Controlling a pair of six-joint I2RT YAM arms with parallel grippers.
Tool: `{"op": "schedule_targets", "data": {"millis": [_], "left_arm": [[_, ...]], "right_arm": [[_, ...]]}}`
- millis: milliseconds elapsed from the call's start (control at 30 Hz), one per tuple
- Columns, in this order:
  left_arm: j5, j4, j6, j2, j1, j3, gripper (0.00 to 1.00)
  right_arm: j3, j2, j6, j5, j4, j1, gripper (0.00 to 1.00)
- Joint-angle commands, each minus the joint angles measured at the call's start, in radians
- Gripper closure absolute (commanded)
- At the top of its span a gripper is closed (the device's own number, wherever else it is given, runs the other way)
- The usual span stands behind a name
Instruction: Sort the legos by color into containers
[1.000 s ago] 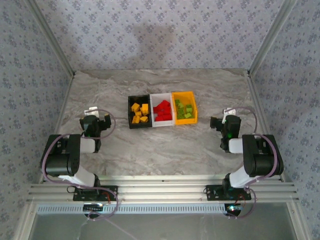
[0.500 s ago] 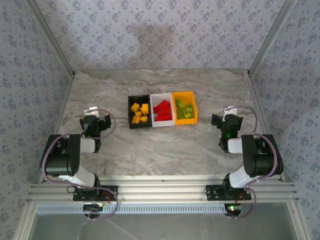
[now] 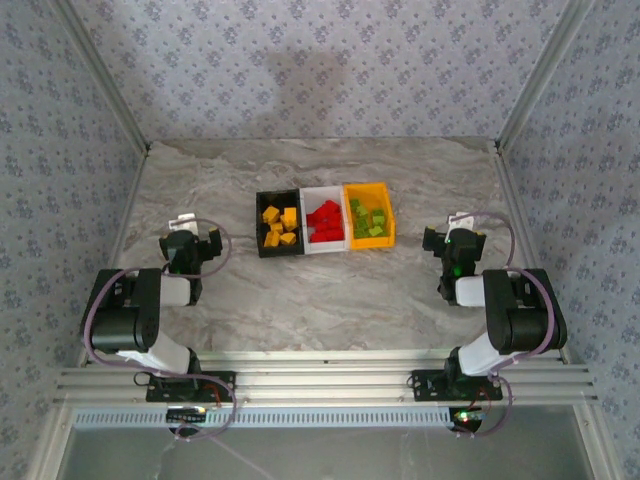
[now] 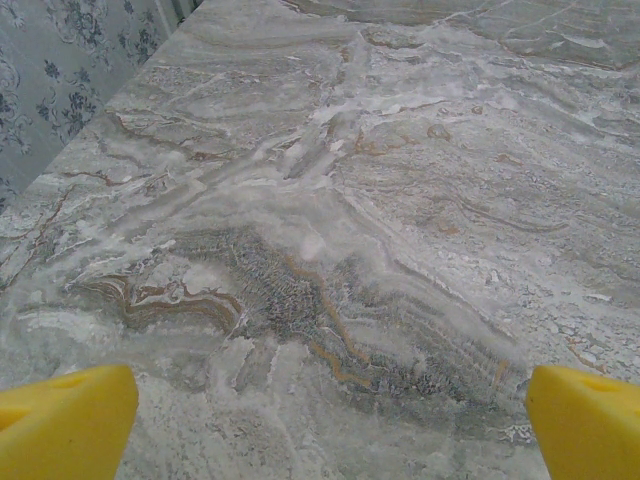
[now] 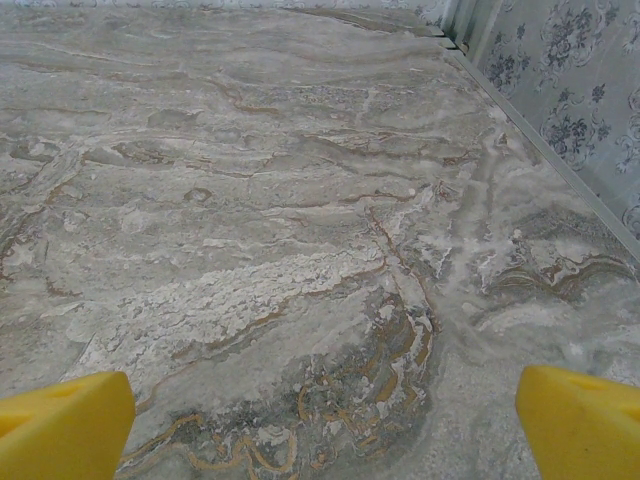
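Observation:
Three bins stand side by side at the table's middle. The black bin [image 3: 260, 222] holds several yellow-orange legos [image 3: 279, 227]. Red legos [image 3: 325, 221] fill the white bin [image 3: 321, 192], and lime green legos [image 3: 368, 222] lie in the orange-yellow bin [image 3: 380, 189]. My left gripper [image 3: 188, 244] rests low at the left, well apart from the bins, and it is open; in the left wrist view its yellow fingertips [image 4: 66, 420] stand wide over bare marble. My right gripper [image 3: 452, 246] sits at the right, also open, with its yellow fingertips [image 5: 582, 420] spread over bare table.
The marble table [image 3: 320, 290] is bounded by patterned walls with metal corner posts on the left [image 3: 110, 100] and right [image 3: 530, 100]. An aluminium rail [image 3: 320, 385] carries both arm bases along the near edge.
The right gripper has shifted very slightly; the left arm, bins and bricks have not moved.

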Motion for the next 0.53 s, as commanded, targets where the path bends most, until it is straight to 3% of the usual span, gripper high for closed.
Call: {"op": "schedule_targets", "data": {"millis": [0,500], "left_arm": [[-0.004,0.027,-0.009,-0.006,0.002,0.024,0.00],[-0.006,0.022,0.002,-0.004,-0.007,0.027,0.00]], "right_arm": [[0.003,0.000,0.006,0.020,0.030,0.004,0.00],[0.003,-0.001,0.006,0.020,0.030,0.003,0.00]]}}
